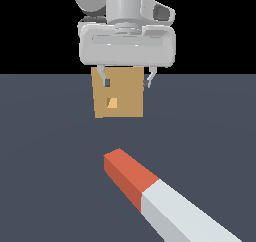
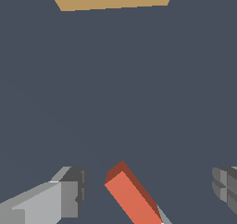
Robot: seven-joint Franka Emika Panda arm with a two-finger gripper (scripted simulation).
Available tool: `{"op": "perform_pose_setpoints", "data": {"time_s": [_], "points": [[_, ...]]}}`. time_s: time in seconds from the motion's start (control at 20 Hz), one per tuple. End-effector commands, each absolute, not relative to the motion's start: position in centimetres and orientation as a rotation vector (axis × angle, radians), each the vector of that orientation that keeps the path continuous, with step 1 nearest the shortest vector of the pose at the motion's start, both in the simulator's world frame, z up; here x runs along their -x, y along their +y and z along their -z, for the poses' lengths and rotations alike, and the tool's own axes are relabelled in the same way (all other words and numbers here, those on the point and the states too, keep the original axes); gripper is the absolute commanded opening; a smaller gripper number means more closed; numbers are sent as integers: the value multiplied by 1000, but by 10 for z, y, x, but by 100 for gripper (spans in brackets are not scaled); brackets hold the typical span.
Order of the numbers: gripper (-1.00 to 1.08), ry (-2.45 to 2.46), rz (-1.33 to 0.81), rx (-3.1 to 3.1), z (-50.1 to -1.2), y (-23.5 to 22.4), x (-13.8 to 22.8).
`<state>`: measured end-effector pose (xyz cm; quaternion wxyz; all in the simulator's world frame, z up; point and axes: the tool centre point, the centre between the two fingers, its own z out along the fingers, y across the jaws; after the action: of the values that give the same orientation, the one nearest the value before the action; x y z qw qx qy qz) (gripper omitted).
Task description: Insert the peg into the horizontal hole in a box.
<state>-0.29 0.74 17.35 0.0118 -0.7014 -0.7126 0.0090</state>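
Two grey fingers [image 2: 69,190] of my end effector [image 1: 126,81] stood wide apart with nothing held between them, and I could see that plainly from the wrist camera, where one finger sat at each side of the frame and the peg's red-orange end and bare floor showed across the gap. On the exterior view the pale grey hand of the arm hung high, in front of the upper part of the tan-orange cardboard-coloured cubic box [image 1: 125,98], its two short fingertips pointing down on either side of the box's top edge as seen from that camera. I could not tell from the exterior view alone how far in front of the box the hand was.

Below the hand, the long square-section peg [image 1: 155,196] lay flat on the dark slate-blue tabletop [image 1: 45,151], untouched by either finger. Its red-orange end pointed toward the box and its pale grey-white length ran away toward the exterior view's lower right, out of frame. Through the wrist camera I saw only the red-orange tip and a sliver of grey, lying between the two open fingers at an angle to them.

The box stood well apart from the peg, with open tabletop between. Its small square hole [image 1: 113,103], lighter orange inside, showed in the face turned to the exterior camera, toward that view's left of centre.
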Motion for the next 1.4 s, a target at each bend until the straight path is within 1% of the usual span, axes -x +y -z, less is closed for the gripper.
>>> {"op": "perform_pose_setpoints", "data": {"time_s": [0.0, 0.35, 0.65, 1.35], "points": [[100, -2222, -28, 2187, -174, 7, 3], [100, -2246, -27, 2163, -170, 0, 3], [100, -2304, -25, 2105, -162, -17, 3], [100, -2533, -16, 1837, -127, -89, -7]]}}
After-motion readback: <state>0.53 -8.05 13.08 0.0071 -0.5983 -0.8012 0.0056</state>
